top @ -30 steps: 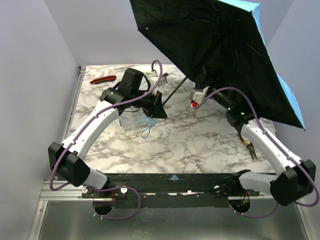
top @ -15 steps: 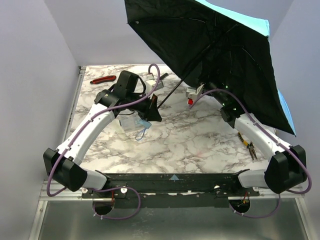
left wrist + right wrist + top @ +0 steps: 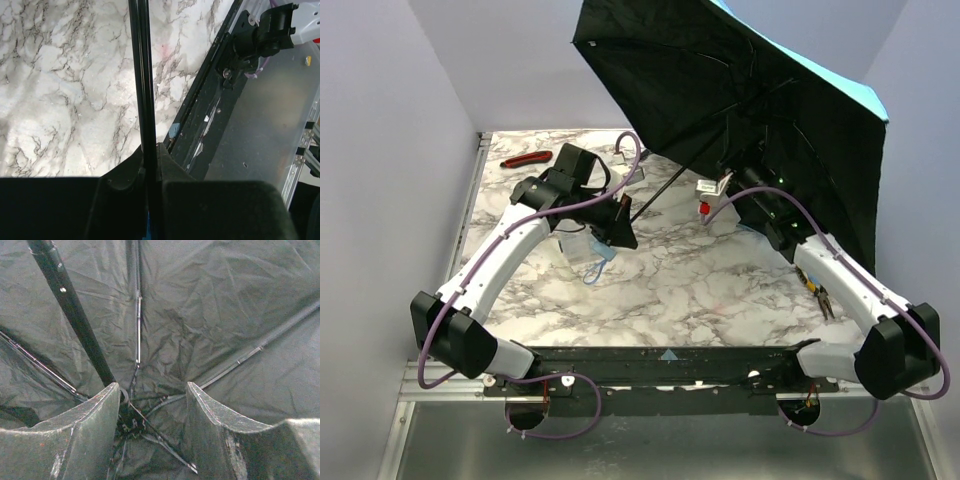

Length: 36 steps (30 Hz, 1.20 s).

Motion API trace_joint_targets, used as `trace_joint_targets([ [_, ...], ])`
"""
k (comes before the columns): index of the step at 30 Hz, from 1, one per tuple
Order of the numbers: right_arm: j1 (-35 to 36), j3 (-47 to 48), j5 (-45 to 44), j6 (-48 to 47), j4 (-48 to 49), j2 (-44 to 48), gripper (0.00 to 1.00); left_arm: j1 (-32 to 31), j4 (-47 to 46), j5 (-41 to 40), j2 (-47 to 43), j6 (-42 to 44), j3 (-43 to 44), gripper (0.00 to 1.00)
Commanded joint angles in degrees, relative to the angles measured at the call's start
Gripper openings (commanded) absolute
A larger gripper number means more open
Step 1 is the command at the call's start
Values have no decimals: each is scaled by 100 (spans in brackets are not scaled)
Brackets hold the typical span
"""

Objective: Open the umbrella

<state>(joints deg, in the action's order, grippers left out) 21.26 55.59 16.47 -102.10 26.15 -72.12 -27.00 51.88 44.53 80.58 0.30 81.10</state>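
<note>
Top external view, starting nearest the bases: the left gripper [image 3: 620, 222] is clamped shut on the thin black shaft [image 3: 655, 190] of the umbrella [image 3: 720, 90], just above the blue handle [image 3: 600, 258], which hangs over the marble table [image 3: 720, 290]. The left wrist view agrees, with the shaft pinched between the dark jaws. Further out, the right gripper [image 3: 152, 390] sits up under the canopy [image 3: 800, 140]. Its fingers [image 3: 95, 430] stand apart, the rib hub [image 3: 130, 420] shows in the gap, and nothing looks pinched between them. And here is the change: a second ago the canopy drooped low to the right, its blue rim down by the right arm. Now it has turned clockwise, with black underside facing the camera and only a sliver of blue along the top right. The ribs look straight and fully spread, so the opening seems essentially done. What is likely left is confirming the catch holds.
</note>
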Motion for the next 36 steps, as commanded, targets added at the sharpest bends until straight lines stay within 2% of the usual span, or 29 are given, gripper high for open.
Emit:
trace_joint_targets([
  [1,-21,-32,178,-89,107,-245,57,21,-145,398,-51,353,303,0],
  [5,-17,-165,308,-176,-146,-162,59,26,-153,385,-77,305,305,0],
  [13,-26,-179,225,-207,-1294,356,62,21,-163,319,-126,304,252,0],
  [15,-33,-255,177,-328,-1182,265,62,24,-106,356,-131,341,266,0],
  [21,-28,-300,77,-353,-60,-387,62,21,68,447,-208,482,159,0],
  [26,-34,-113,-48,-289,381,-838,56,20,59,450,-277,467,85,0],
  [29,-84,-32,-150,-236,531,-1021,49,20,47,437,-327,447,25,0],
  [36,-568,162,-185,-197,663,-1281,37,80,83,424,-544,437,-202,0],
])
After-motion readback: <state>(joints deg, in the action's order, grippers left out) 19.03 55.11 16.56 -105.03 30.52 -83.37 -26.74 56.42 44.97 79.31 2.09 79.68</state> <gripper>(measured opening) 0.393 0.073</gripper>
